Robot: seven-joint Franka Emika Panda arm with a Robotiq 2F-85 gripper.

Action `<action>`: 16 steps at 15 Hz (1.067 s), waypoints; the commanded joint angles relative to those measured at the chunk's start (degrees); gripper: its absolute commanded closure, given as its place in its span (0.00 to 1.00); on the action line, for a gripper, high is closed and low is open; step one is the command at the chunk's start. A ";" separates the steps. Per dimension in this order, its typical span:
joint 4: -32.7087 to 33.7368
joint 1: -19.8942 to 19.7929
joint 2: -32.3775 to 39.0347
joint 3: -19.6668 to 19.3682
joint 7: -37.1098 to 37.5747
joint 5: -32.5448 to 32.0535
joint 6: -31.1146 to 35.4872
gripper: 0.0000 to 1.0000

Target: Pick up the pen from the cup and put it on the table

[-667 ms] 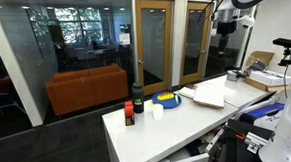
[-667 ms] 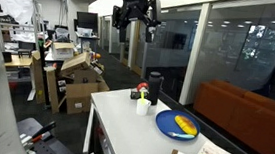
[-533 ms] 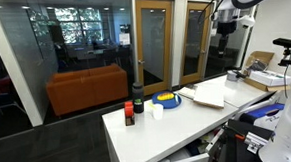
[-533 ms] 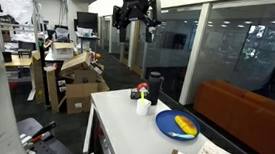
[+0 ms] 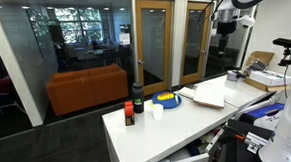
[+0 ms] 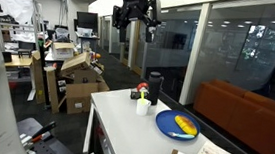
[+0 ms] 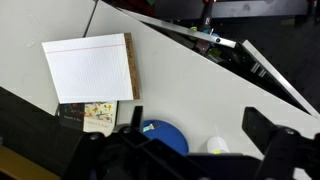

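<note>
Nothing has changed since before. The gripper (image 6: 135,23) hangs high above the table (image 6: 120,136), jaws wide apart and empty. The cup (image 6: 143,108) stands near the blue plate (image 6: 177,125); the pen is too small to see.

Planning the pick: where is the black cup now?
In an exterior view the black cup stands near the table end closest to the glass wall, with the small white cup and blue plate beside it.
</note>
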 commanded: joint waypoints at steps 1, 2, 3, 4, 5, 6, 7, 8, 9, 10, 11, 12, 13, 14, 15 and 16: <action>0.15 0.59 -0.04 -0.40 0.28 -0.25 -0.25 0.00; 0.15 0.59 -0.04 -0.40 0.28 -0.25 -0.25 0.00; 0.15 0.59 -0.04 -0.40 0.28 -0.25 -0.25 0.00; 0.15 0.59 -0.04 -0.40 0.28 -0.25 -0.25 0.00; 0.15 0.59 -0.04 -0.40 0.28 -0.25 -0.25 0.00; 0.19 0.69 0.31 -0.24 0.20 -0.54 -0.05 0.00; -0.25 0.74 0.52 0.24 0.83 -0.96 0.72 0.00; -0.70 1.07 0.77 0.58 1.07 -1.05 1.20 0.00; -1.37 1.36 0.99 1.09 1.60 -1.21 1.76 0.00; -2.05 1.83 1.29 1.45 1.89 -1.04 2.33 0.00; -2.94 2.34 1.62 1.85 2.35 -0.92 3.28 0.00; -3.92 2.98 2.14 2.15 2.68 -0.58 4.40 0.00; -4.99 3.59 2.63 2.52 3.12 -0.31 5.97 0.00; -5.91 4.27 3.28 2.79 3.65 0.34 7.73 0.00; -6.76 4.92 3.78 3.06 4.09 0.99 9.75 0.00; -7.24 5.44 4.51 3.31 4.43 1.63 11.31 0.00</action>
